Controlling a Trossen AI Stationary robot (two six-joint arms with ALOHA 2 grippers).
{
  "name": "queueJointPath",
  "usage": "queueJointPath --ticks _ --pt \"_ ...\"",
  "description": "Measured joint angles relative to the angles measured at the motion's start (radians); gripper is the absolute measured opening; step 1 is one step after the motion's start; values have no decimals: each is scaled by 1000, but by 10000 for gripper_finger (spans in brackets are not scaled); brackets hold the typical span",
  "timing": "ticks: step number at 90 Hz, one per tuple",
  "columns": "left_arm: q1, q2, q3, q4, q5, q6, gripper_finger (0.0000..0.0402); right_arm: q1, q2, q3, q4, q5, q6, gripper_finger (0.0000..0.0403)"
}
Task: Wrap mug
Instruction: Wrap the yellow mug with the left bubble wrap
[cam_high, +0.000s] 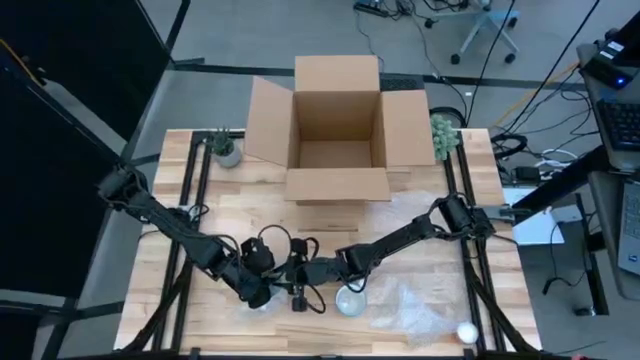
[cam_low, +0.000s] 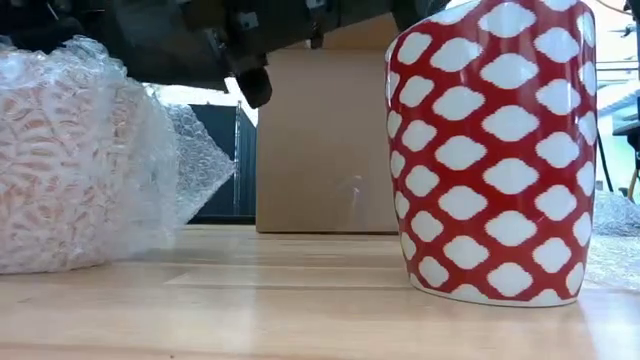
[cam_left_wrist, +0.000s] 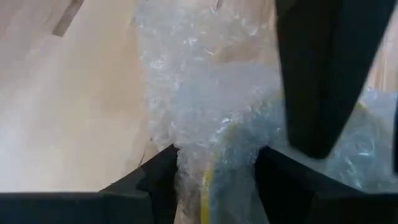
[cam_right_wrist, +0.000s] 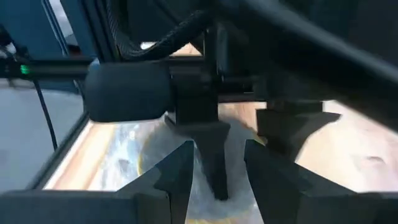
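Note:
A red mug with white spots (cam_low: 490, 150) stands upright on its base on the wooden table, unwrapped; from above its pale inside shows (cam_high: 350, 298). To its left lies a bundle of bubble wrap (cam_low: 80, 160) with something yellow inside (cam_left_wrist: 208, 177). My left gripper (cam_high: 262, 292) is shut on this bundle (cam_left_wrist: 214, 180). My right gripper (cam_high: 300, 280) hovers open right beside the left one, its fingers (cam_right_wrist: 174, 177) on either side of a left-gripper finger (cam_right_wrist: 214, 162); I cannot tell if they touch. My left gripper pinches the bubble wrap bundle between its two fingers (cam_left_wrist: 158, 180), with several crumpled layers (cam_left_wrist: 217, 149) filling the gap. The fingers slant down from the table's left side. The bundle rests on the table (cam_low: 90, 255).
An open cardboard box (cam_high: 335, 125) stands at the table's far middle. A loose sheet of bubble wrap (cam_high: 420, 305) and a white ball (cam_high: 467, 332) lie near the front right. Small plants (cam_high: 226, 148) (cam_high: 444, 135) stand beside the box.

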Motion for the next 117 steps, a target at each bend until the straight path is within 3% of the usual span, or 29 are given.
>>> queueJointPath --ticks 68,92,117 --pt "0 -15 -2 5 11 1 171 -1 59 6 18 5 -1 132" --pt "-5 -135 -3 -39 17 13 171 -1 59 5 19 3 -1 132" --pt "-5 -285 -2 -34 2 159 171 -1 59 4 19 2 -2 132"
